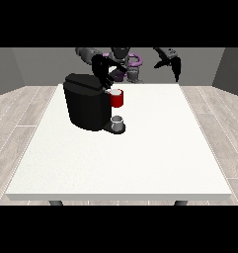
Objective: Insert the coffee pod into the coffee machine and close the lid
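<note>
The black coffee machine (86, 106) stands on the left half of the white table (155, 148). Its dark top is tilted slightly. A red pod holder (117, 99) juts from the machine's right side, and the pale top of the coffee pod (114, 92) shows in it. The hand at the view's left (102, 70) hangs over the machine's right end, with spread fingers reaching down just beside the pod. The hand at the view's right (171, 61) is raised behind the table's far edge, fingers straight and holding nothing.
A small grey cup (118, 122) sits on the machine's drip base under the red holder. Wooden floor surrounds the table, and grey walls stand behind the robot.
</note>
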Controlling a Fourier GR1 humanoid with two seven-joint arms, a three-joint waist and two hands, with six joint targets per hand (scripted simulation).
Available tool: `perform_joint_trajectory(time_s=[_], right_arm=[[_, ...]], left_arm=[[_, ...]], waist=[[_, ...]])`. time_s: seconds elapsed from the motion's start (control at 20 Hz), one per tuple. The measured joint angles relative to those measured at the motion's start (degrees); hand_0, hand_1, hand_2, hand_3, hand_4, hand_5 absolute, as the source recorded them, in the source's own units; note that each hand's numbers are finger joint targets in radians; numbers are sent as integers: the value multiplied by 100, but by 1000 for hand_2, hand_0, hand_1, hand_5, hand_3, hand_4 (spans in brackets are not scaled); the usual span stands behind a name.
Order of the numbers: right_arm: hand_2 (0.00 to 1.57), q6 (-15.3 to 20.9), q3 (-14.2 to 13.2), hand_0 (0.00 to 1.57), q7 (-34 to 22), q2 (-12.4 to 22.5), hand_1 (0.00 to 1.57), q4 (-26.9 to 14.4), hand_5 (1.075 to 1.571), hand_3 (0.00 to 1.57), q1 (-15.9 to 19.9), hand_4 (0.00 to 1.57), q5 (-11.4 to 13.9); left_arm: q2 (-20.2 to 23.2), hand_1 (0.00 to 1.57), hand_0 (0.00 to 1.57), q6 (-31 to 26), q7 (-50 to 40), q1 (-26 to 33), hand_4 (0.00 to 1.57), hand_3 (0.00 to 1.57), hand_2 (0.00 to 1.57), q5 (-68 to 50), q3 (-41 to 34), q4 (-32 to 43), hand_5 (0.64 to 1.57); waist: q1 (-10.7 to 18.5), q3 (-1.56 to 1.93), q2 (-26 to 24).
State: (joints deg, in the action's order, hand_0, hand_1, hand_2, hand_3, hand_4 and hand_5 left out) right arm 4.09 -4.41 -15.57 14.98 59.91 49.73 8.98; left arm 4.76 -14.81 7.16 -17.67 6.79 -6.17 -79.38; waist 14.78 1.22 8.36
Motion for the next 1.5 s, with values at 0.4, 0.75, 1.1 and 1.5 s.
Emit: perform_joint_trajectory(time_s=[0.4, 0.75, 1.1, 1.5], right_arm=[[0, -55, -150, 0, -947, 370, 0, 420, 1571, 0, 97, 0, 111], [0, -83, -350, 0, -1780, 778, 0, 938, 1571, 0, 206, 0, 260], [0, -221, -590, 0, -1881, 1097, 0, 1259, 1571, 0, 522, 0, 296], [0, -186, -329, 0, -634, 493, 0, 1149, 1571, 0, 1298, 101, 80]], left_arm=[[-10, 0, 0, -171, 15, -313, 399, 0, 0, -68, 110, -21, 1571], [-87, 0, 0, -267, 45, -581, 362, 0, 0, -73, 257, 4, 1571], [-132, 0, 0, -414, 67, -918, 312, 0, 0, -87, 415, -18, 1571], [-243, 0, 0, -390, -182, -1312, 341, 0, 0, -43, 584, -231, 1571]], waist=[[406, 62, 222], [856, 123, 524], [1467, 119, 956], [1892, -91, 1327]])
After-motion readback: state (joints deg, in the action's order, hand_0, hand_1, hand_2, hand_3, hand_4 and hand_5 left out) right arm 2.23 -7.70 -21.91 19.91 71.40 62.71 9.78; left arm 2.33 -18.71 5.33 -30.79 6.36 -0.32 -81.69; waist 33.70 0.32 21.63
